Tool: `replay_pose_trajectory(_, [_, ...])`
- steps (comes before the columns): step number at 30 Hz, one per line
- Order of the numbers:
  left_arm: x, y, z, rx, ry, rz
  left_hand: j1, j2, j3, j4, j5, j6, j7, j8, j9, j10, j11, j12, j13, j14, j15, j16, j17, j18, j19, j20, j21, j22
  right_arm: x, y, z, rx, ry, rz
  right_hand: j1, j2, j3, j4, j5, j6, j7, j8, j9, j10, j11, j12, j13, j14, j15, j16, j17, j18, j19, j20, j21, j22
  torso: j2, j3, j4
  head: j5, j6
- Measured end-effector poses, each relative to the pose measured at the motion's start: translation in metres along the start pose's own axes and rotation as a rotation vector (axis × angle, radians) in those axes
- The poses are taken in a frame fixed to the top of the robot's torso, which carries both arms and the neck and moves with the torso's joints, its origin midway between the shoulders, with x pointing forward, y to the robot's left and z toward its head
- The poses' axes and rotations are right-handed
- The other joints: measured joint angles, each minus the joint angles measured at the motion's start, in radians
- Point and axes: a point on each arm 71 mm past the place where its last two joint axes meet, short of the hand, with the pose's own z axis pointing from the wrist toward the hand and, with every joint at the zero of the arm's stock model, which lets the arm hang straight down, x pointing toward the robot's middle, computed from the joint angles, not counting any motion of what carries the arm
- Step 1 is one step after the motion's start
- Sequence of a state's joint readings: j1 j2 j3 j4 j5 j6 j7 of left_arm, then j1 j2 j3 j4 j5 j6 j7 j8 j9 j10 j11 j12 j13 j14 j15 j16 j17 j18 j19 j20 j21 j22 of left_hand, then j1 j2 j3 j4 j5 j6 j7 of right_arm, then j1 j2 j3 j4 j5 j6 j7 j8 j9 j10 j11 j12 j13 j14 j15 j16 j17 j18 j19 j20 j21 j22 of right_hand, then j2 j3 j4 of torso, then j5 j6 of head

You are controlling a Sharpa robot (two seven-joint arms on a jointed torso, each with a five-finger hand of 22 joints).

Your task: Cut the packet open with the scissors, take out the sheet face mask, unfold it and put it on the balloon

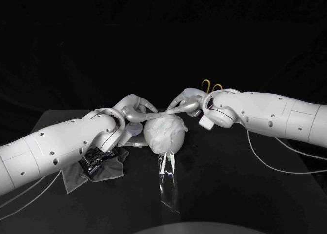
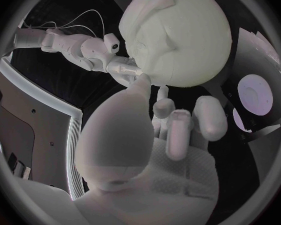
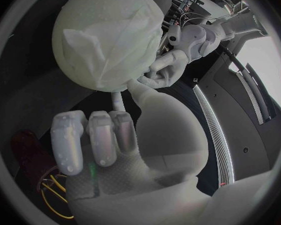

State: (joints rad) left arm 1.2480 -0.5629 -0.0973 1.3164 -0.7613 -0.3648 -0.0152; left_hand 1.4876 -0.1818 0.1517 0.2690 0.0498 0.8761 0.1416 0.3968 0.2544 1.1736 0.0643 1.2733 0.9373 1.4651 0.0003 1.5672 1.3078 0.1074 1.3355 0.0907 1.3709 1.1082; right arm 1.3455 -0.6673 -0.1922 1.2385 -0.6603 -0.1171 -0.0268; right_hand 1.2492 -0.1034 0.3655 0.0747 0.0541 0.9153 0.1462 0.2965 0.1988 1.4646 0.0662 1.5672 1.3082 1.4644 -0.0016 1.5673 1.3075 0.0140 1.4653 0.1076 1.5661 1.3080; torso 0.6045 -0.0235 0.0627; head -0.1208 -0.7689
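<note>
Black table (image 1: 262, 195), dark room, and the last step looks underway: the sheet mask (image 1: 166, 132) already lies draped over the balloon (image 2: 197, 40). Both hands meet at the balloon's far end, the left hand (image 1: 137, 109) and the right hand (image 1: 186, 103), each with its thumb against the covered balloon and its other fingers curled in. Whether either pinches the mask's edge I cannot tell. The cut packet (image 1: 168, 183) lies on the balloon's left. Next, I'd guess, comes smoothing the creased mask flat without nudging the balloon.
</note>
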Motion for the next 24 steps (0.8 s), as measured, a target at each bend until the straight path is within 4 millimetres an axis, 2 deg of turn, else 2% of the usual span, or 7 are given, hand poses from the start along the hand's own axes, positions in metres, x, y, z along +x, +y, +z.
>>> replay_pose_trajectory(3, [0.0003,-0.0001,-0.0001,-0.003,0.002,0.008,0.011,0.003,0.000,0.000,0.000,0.011,-0.001,0.001,0.000,0.007,-0.004,0.005,0.006,0.000,0.000,0.000,0.000,0.000,0.003,-0.003,0.006,0.007,0.0003,-0.0003,0.0001,0.000,0.003,0.000,0.016,0.016,0.000,0.000,0.000,0.024,-0.002,0.001,0.004,0.000,0.000,0.000,0.000,0.000,0.000,0.000,0.000,0.000,0.000,0.000,-0.001,0.000,0.000,0.0000,-0.0004,0.000,-0.001])
replay_pose_trajectory(5, [0.0004,0.0000,-0.0002,-0.005,0.002,0.013,0.014,0.004,0.000,0.000,0.000,0.015,-0.002,0.005,0.000,0.008,-0.005,0.005,0.008,0.000,0.000,0.000,0.000,0.000,0.006,-0.001,0.006,0.011,0.0004,-0.0004,0.0001,0.000,0.004,0.001,0.029,0.029,0.007,-0.007,0.000,0.045,-0.008,0.013,0.008,0.000,0.000,-0.001,0.000,0.000,0.000,0.000,0.000,0.000,-0.002,0.001,-0.001,0.000,0.000,0.0000,-0.0004,0.000,-0.001])
replay_pose_trajectory(7, [0.0004,0.0002,-0.0003,-0.008,0.003,0.017,0.023,0.013,0.003,-0.003,0.000,0.021,-0.007,0.005,0.000,0.012,-0.009,0.005,0.010,0.000,0.000,0.000,-0.001,0.000,0.007,0.000,0.006,0.013,0.0006,-0.0004,0.0001,-0.001,0.005,0.001,0.039,0.039,0.015,-0.015,0.000,0.066,-0.016,0.024,0.013,0.000,-0.008,-0.001,0.000,0.000,0.000,-0.001,0.001,0.000,-0.001,0.001,-0.001,0.000,0.000,-0.0002,-0.0004,-0.001,-0.001])
replay_pose_trajectory(9, [0.0003,0.0003,-0.0004,-0.009,0.003,0.020,0.027,0.018,0.004,-0.004,0.000,0.030,-0.006,0.012,0.000,0.012,-0.009,0.006,0.012,0.000,0.000,0.000,-0.001,0.000,0.007,0.000,0.010,0.014,0.0008,-0.0004,0.0000,-0.001,0.006,0.001,0.050,0.050,0.022,-0.022,0.000,0.092,-0.027,0.037,0.020,0.002,-0.020,-0.002,0.000,0.001,-0.009,-0.001,0.001,0.000,0.000,-0.004,-0.001,0.000,0.000,-0.0007,-0.0004,-0.001,-0.002])
replay_pose_trajectory(15, [0.0014,-0.0007,-0.0007,-0.010,0.007,0.025,0.043,0.025,0.010,-0.010,0.000,0.064,-0.018,0.029,0.000,0.026,-0.016,0.014,0.023,0.000,-0.008,0.000,0.000,0.000,0.010,-0.003,0.011,0.019,0.0019,0.0001,-0.0001,-0.007,0.007,0.001,0.076,0.047,0.034,-0.042,0.000,0.143,-0.064,0.077,0.040,0.001,-0.051,-0.003,-0.001,0.002,-0.039,-0.001,0.001,0.000,0.000,-0.030,-0.002,0.000,0.000,-0.0007,-0.0004,-0.002,-0.004])
replay_pose_trajectory(17, [0.0019,-0.0012,-0.0008,-0.009,0.009,0.026,0.057,0.039,0.023,-0.014,0.000,0.083,-0.027,0.041,0.001,0.042,-0.024,0.024,0.040,0.001,-0.013,0.000,0.000,0.000,0.015,-0.008,0.015,0.022,0.0022,0.0006,-0.0002,-0.010,0.004,0.002,0.079,0.050,0.037,-0.051,-0.001,0.153,-0.074,0.091,0.048,0.001,-0.061,0.000,-0.001,0.002,-0.046,-0.003,0.001,0.000,-0.001,-0.035,-0.002,0.000,0.000,-0.0007,-0.0004,-0.001,-0.004])
replay_pose_trajectory(24, [0.0030,-0.0029,-0.0010,-0.003,0.012,0.027,0.096,0.068,0.064,-0.035,0.000,0.135,-0.052,0.065,0.007,0.090,-0.044,0.059,0.113,0.000,-0.030,0.000,0.000,0.000,0.022,-0.023,0.022,0.037,0.0035,0.0028,-0.0002,-0.026,-0.011,0.003,0.086,0.048,0.048,-0.063,-0.003,0.156,-0.077,0.124,0.050,-0.002,-0.066,0.000,0.000,0.003,-0.053,0.000,0.001,0.000,-0.001,-0.049,-0.002,-0.001,0.000,-0.0007,-0.0002,0.000,-0.006])
